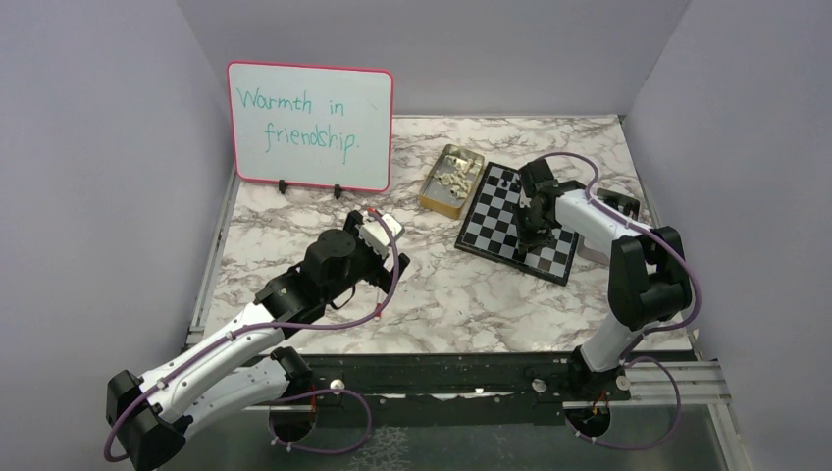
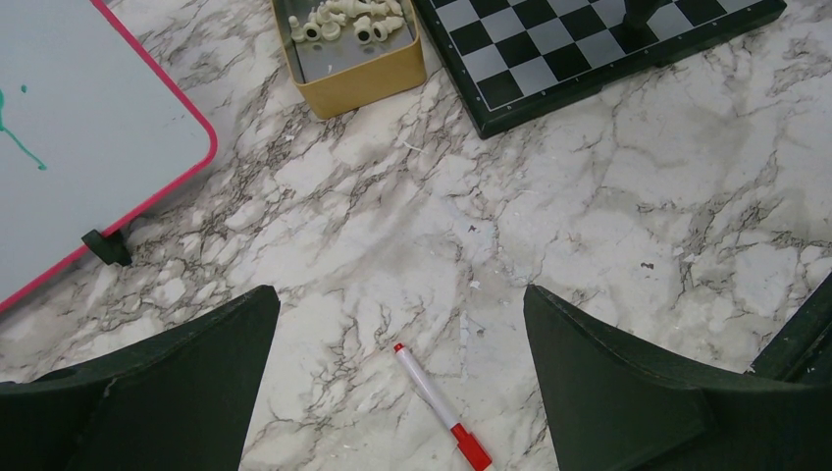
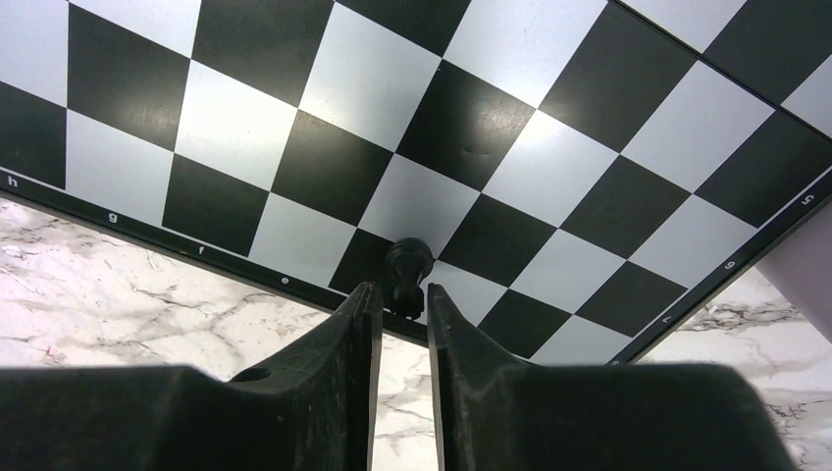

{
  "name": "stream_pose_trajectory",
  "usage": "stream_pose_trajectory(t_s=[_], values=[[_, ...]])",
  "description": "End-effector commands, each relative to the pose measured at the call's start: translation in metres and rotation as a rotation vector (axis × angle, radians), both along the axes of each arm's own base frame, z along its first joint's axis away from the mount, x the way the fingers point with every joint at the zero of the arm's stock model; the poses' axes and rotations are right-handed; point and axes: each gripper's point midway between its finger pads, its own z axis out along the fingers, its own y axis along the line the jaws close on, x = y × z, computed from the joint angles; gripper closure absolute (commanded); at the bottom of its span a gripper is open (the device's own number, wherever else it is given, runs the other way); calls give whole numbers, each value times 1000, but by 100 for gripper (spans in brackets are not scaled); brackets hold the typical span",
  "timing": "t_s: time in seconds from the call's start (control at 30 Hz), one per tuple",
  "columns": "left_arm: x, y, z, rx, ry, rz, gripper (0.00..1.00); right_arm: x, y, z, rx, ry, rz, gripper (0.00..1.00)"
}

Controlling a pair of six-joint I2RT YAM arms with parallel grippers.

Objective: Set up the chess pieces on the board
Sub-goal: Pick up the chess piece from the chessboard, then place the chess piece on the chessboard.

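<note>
The chessboard (image 1: 491, 216) lies at the back right of the marble table; it also shows in the left wrist view (image 2: 549, 49) and fills the right wrist view (image 3: 461, 128). A few black pieces stand on its far left corner. My right gripper (image 1: 536, 228) (image 3: 402, 291) is over the board's near edge, its jaws part open around a small glossy black chess piece (image 3: 408, 263), standing on the edge squares. Cream chess pieces (image 2: 353, 18) lie in a tan tin (image 1: 449, 179). My left gripper (image 1: 381, 226) (image 2: 400, 294) is open and empty above bare marble, left of the board.
A pink-framed whiteboard (image 1: 309, 123) with green writing stands at the back left. A white marker with a red cap (image 2: 437, 402) lies on the marble under my left gripper. A pale object (image 3: 805, 265) sits against the board's right edge. Grey walls close in three sides.
</note>
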Motion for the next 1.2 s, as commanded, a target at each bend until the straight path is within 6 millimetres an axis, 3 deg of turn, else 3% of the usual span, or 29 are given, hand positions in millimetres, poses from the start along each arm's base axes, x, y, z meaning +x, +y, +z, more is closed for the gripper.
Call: stream_pose_trajectory(t_s=[0.0,0.27,0.43,0.73,0.9,1.17], values=[[0,-4,5,-14,-20,-17,4,11,2,12,-3,-56,1,71],[-1,-5,4,-14,-13,-24,4,18,2,25,-13,-82,5,86],[0,-8,-1,-5,2,-31,4,33,4,43,-14,-114,10,88],[-1,-19,-7,-24,46,-55,1,85,15,74,-15,-195,23,88],[-14,-40,-5,-82,125,-148,1,119,17,85,-48,-239,27,88],[-11,-56,7,-159,204,-147,1,160,34,72,-32,-239,75,87]])
